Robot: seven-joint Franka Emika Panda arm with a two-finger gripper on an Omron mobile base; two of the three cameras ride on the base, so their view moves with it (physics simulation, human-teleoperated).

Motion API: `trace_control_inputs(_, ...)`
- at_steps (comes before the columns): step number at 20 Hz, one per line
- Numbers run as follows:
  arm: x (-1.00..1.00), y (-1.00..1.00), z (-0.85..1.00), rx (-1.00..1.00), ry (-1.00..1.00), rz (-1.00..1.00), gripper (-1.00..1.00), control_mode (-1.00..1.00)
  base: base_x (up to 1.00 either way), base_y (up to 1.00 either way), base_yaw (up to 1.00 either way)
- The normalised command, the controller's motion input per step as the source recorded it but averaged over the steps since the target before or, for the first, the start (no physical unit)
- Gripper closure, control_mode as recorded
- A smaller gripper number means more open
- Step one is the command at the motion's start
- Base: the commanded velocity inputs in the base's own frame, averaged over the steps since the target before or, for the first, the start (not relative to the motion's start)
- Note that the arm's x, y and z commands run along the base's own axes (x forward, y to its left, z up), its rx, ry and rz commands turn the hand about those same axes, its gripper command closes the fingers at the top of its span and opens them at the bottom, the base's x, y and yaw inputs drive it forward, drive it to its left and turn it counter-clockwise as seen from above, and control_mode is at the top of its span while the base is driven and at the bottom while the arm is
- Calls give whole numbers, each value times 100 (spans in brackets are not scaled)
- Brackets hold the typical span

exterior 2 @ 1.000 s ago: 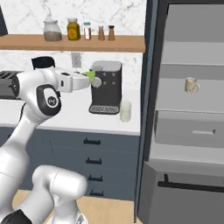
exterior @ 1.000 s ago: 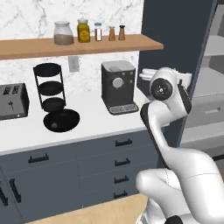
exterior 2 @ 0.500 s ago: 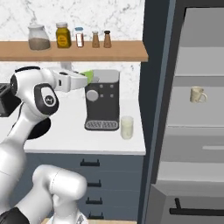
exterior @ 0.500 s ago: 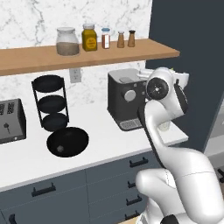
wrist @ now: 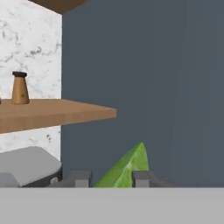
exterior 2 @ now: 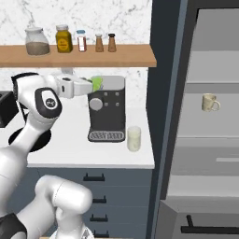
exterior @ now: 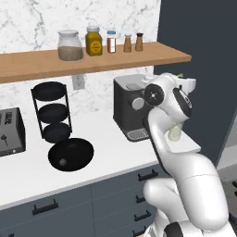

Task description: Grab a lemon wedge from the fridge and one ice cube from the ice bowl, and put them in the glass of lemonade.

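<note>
My gripper (exterior 2: 94, 86) is shut on a green lemon wedge (exterior 2: 97, 82), held high in front of the top of the coffee machine (exterior 2: 107, 108). In the hand view the lemon wedge (wrist: 128, 168) sticks up between the two fingertips (wrist: 80, 178). The pale yellow glass of lemonade (exterior 2: 134, 138) stands on the counter just right of the machine, below the gripper; in the left base view the glass (exterior: 175, 134) is half hidden by my arm. The black ice bowl (exterior: 70, 154) lies further left with one tiny ice cube (exterior: 62, 162) in it. The fridge (exterior 2: 164, 112) stands open on the right.
A three-tier black rack (exterior: 51, 111) and a toaster (exterior: 10, 132) stand left of the bowl. A wooden shelf (exterior: 92, 59) with jars and shakers hangs above the counter, close over the gripper. A beige mug (exterior 2: 209, 102) sits on a fridge shelf.
The whole picture has shifted in both base views, so the base has moved nearer to the counter. The gripper still holds the wedge in the same pose.
</note>
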Motion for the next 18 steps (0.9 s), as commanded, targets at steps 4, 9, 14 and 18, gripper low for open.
trace_control_inputs(4,1,0,-4,0,14,-1,100,-100,0,0,0)
trace_control_inputs(9,5,0,-19,-1,32,0,100,-100,0,0,0)
trace_control_inputs(14,6,0,-20,0,34,0,100,-100,0,0,0)
trace_control_inputs(18,0,0,-28,-1,31,1,100,-100,0,0,0)
